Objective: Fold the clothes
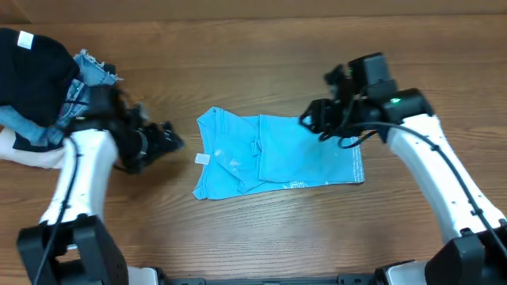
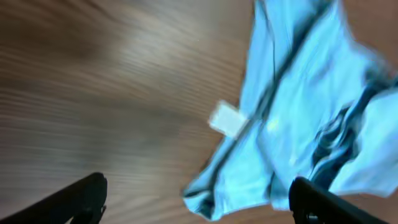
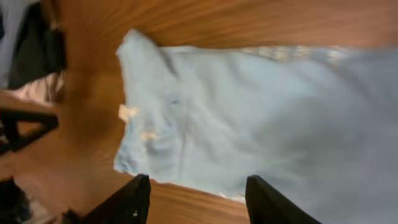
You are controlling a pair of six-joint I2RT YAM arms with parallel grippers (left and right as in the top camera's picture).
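The clothes, a light sky-blue T-shirt [image 1: 277,154], lie folded into a rough rectangle in the middle of the wooden table. A small white tag [image 1: 203,159] sticks out at the shirt's left edge. My left gripper [image 1: 170,138] hovers just left of the shirt, open wide. In the left wrist view the shirt's [image 2: 298,106] lower corner lies between its dark fingertips [image 2: 81,196], and nothing is gripped. My right gripper [image 1: 313,119] is above the shirt's upper right part. It is open, its fingers [image 3: 134,199] apart over the shirt's [image 3: 249,124] edge, holding nothing.
A pile of other garments [image 1: 40,79], black, denim and white, sits at the table's far left corner behind the left arm. Bare wood [image 1: 238,63] surrounds the shirt on all sides.
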